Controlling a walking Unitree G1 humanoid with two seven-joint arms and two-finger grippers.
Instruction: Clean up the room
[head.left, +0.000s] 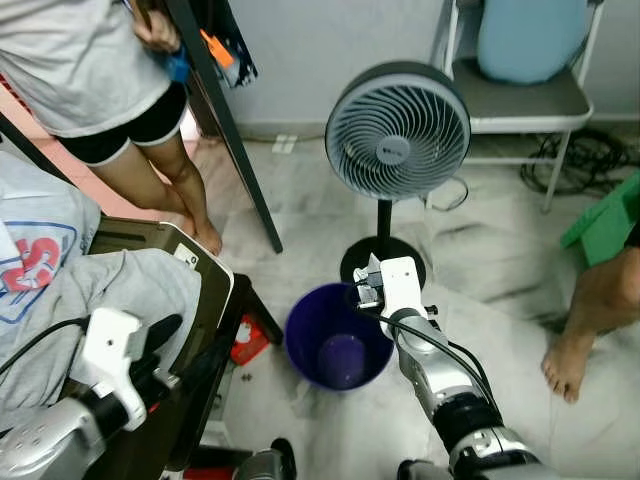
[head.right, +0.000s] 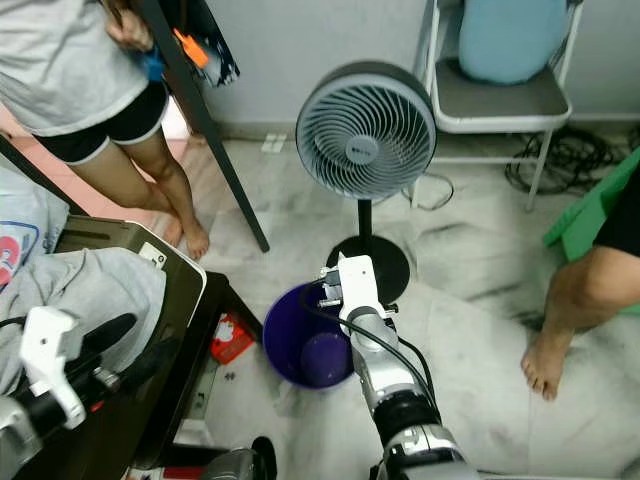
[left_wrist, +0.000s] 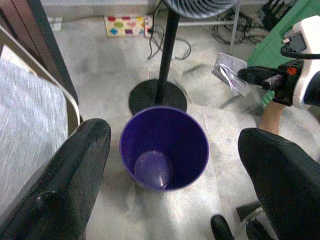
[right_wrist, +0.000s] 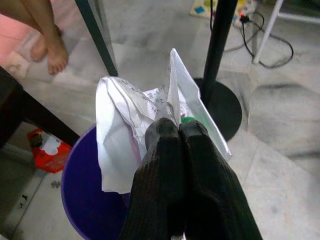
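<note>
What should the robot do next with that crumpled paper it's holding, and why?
Probably ease the right gripper slightly further over the purple bin and open it. Its fingers are shut on the crumpled paper, which hangs above the bin's far rim, so releasing now risks a miss.

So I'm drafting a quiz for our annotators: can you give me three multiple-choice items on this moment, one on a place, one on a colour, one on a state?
1. Where is the bin standing?
A. on the chair
B. on the floor by the fan's base
C. on the desk

2. What colour is the bin?
A. purple
B. green
C. white

3. What is the right hand doing?
A. hanging open
B. gripping the fan pole
C. shut on crumpled paper

Answers:
1 B, the bin sits on the marble floor just in front of the fan and its round black base.
2 A, its wall and inside are deep purple.
3 C, the right wrist view shows the black fingers pinched together on the crumpled paper, held over the bin's rim.
</note>
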